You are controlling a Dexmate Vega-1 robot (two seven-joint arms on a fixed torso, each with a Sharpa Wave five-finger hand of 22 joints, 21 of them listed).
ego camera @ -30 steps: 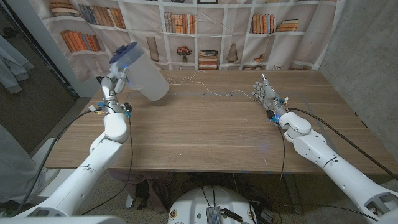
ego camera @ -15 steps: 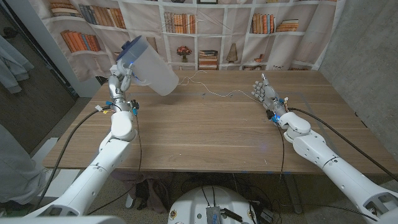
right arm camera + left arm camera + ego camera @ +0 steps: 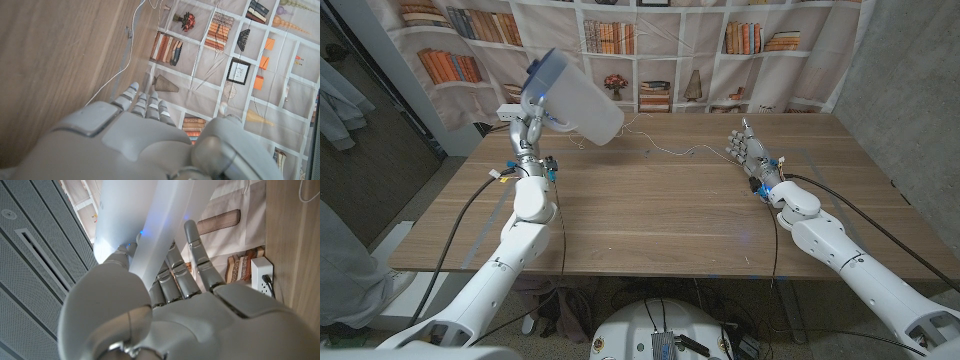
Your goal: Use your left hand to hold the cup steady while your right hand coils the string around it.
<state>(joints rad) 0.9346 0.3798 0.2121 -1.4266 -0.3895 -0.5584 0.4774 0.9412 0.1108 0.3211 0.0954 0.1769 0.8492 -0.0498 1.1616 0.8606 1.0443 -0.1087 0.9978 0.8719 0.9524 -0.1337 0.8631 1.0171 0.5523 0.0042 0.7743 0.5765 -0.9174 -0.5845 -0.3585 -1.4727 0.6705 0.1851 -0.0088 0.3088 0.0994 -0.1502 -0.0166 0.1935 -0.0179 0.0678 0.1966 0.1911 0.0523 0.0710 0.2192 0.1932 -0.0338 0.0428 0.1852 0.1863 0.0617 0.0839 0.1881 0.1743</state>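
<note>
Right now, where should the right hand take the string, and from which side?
Probably the free run of the string lying on the table just left of the right hand. It lies loose there, apart from the tilted cup the left hand holds aloft. Pinch it from above, coming from the right.

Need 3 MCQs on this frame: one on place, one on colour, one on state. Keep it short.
1. Where is the cup?
A. standing on the table
B. held in the air, tilted, above the table's far left corner
C. lying on the floor

2. What colour is the string?
A. white
B. red
C. black

3. What is the right hand doing?
A. pinching the string
B. gripping the cup
C. holding nothing, fingers up, near the string's end

Key: 1 B, the left hand grips the cup off the table. 2 A, a thin white line on the wood. 3 C, nothing shows between its fingers.
</note>
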